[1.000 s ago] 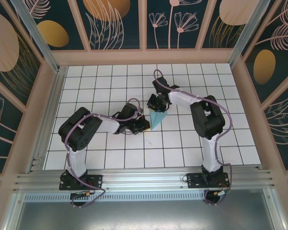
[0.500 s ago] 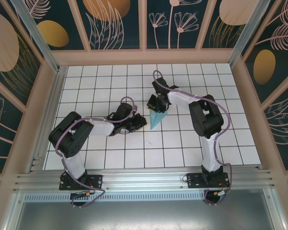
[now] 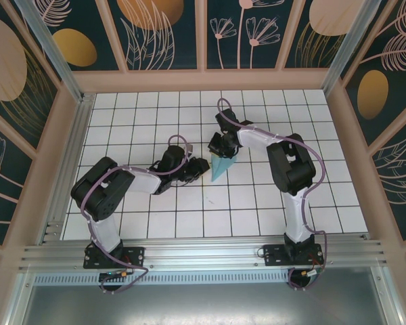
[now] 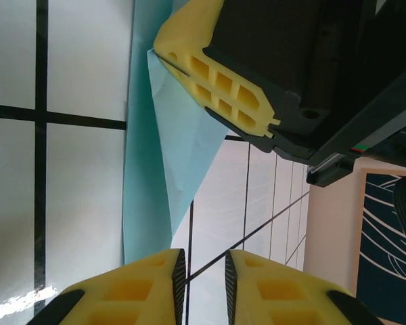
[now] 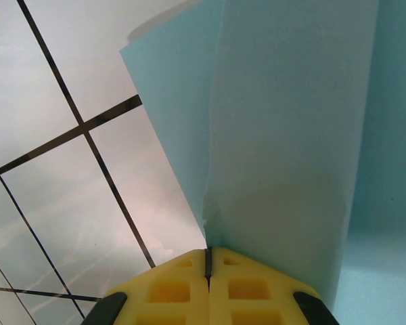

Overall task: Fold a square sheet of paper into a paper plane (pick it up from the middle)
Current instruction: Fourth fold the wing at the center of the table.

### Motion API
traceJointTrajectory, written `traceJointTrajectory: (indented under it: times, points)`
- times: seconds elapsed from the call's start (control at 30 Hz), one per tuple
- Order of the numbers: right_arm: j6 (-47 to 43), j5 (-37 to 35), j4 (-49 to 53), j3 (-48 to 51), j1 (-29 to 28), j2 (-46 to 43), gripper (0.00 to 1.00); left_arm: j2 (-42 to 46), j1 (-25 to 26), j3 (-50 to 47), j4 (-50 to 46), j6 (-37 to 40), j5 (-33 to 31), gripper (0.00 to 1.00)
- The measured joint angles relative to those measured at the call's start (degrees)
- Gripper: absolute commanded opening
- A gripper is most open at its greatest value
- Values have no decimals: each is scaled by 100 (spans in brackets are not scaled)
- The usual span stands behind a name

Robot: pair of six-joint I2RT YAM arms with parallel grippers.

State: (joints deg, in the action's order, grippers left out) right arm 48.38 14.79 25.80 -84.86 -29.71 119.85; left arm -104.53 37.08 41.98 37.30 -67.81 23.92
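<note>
Jaws of the left gripper, just left of the paper plane, stand a crack apart, empty. At the plane's far, wide end the right gripper is pinched tight on it. Closing off-edge could crumple the loose flap; pulling against that pinch might tear the thin paper.

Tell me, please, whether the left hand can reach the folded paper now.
Probably yes: the left hand sits beside the folded paper with nothing between; the right hand pinches its wide end.
</note>
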Motion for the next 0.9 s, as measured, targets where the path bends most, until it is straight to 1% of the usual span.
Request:
traceJointTrajectory:
  times: [0.3,0.5,0.67,0.9]
  points:
    - [4,4,-33,0,4,70,0,0,0,4,-337,94,-197,25]
    - [9,15,-74,0,4,149,0,0,0,2,-391,120,-195,26]
    - [57,24,-83,0,15,151,0,-31,0,9,-321,125,-140,28]
    - [186,114,-216,57,92,151,0,-343,0,94,31,-24,116,29]
